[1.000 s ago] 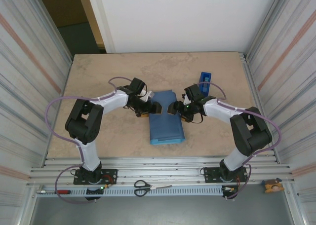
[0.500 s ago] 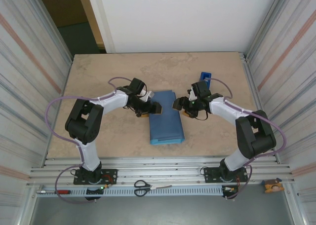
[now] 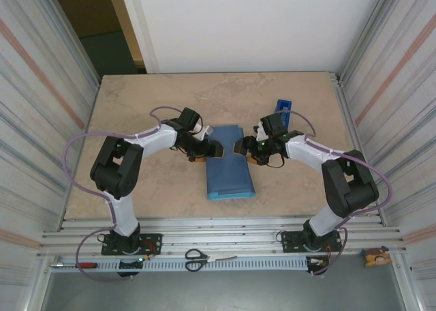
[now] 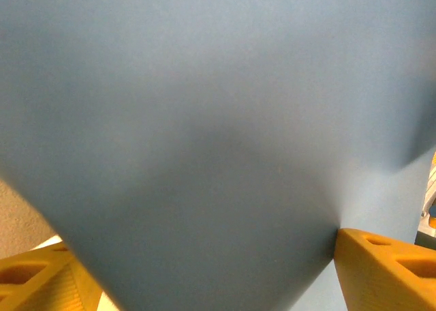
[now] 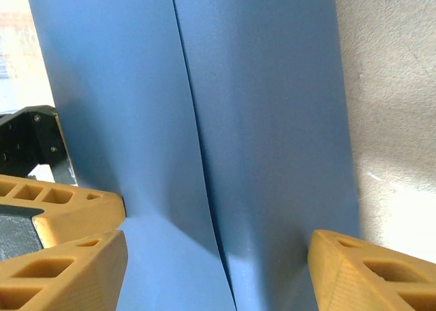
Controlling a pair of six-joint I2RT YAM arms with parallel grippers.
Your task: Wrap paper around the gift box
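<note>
The paper (image 3: 228,171) lies folded into a long blue packet between the two claws, its seam (image 5: 194,134) running right under the right claw (image 3: 240,148). The box I take to be wrapped inside the far end of that packet, hidden by the fold.

The job now, as I read it, is to hold the overlap shut and snug until it can be fixed. To do it well, press straight down on the seam and do not push sideways, because thin paper creases or slides off a smooth lid. One claw should pin the flap while the other goes for the tape (image 3: 282,112), which stands just behind the right claw. Letting both go at once would likely let the fold spring open.

The left claw (image 3: 212,149) comes in low from the packet's left edge, arm bent at the elbow, jaws spread wide with paper bulging between them. I cannot say it pinches anything. The right claw mirrors it from the other edge, wrist tipped down, jaws also wide and straddling the seam. The two nearly meet over the packet, low to the surface (image 3: 150,99).
</note>
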